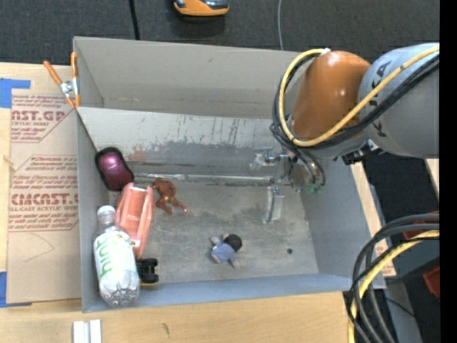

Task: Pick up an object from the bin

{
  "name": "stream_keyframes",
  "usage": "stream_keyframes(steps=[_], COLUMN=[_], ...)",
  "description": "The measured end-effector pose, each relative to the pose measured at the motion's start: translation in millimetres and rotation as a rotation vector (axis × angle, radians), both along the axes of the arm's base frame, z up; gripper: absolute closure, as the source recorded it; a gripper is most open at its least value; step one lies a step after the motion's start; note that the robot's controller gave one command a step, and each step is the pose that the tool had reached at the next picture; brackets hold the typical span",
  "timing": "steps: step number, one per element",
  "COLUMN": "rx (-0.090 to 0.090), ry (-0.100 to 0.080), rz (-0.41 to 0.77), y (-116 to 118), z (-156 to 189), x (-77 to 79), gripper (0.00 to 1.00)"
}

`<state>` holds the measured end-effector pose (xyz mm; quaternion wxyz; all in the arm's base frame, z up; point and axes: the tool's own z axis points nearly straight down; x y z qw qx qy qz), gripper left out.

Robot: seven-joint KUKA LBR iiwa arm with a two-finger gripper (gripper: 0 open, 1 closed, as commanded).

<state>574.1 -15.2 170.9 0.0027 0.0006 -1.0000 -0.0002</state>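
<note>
My gripper (272, 214) hangs low over the bin's bare floor, right of the middle, with nothing seen in it. The nearest thing is a small doll figure (226, 249) with a dark head and blue-grey body, lying on the floor down and to the left of the gripper, apart from it. Farther left lies a small brown toy animal (168, 195).
Along the bin's left wall lie a maroon oval thing (113, 168), a salmon-pink packet (135, 217), a clear bottle with a green label (114, 260) and a small black piece (148, 270). The arm with its orange cover and yellow cables comes in from the right.
</note>
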Motion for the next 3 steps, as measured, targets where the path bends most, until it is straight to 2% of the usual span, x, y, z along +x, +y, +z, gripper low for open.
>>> stream_keyframes(steps=[1,2,3], rx=[0.0,-0.001,0.001], ry=[-0.007,-0.013,-0.008], rz=[0.0,0.054,0.196], y=[0,30,47], z=[5,-40,-89], x=[1.3,-30.4,-55.9], gripper=[0.0,0.0,0.0])
